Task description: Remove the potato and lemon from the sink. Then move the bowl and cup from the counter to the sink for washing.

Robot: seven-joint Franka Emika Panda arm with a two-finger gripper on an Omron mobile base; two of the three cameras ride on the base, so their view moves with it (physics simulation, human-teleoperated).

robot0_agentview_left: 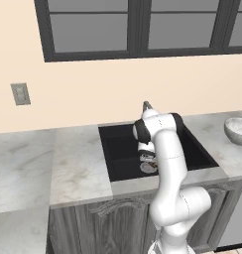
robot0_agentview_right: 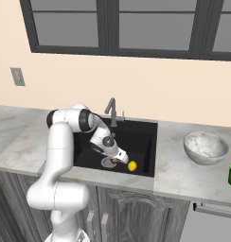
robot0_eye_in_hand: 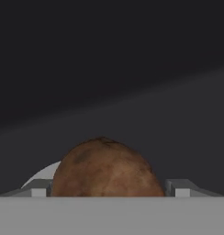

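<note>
While your claw straddles the potato low in the sink, fingers spread beside it, the lemon lies at its 3 o'clock.

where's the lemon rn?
Right base view: the lemon lies on the sink floor near the front wall, just right of the gripper and drain.

A home kitchen: marble counter with black sink, faucet, wood cabinets, window.

We see a dark-framed window above, a wall outlet (grey) — marble counter over wood cabinets.
</note>
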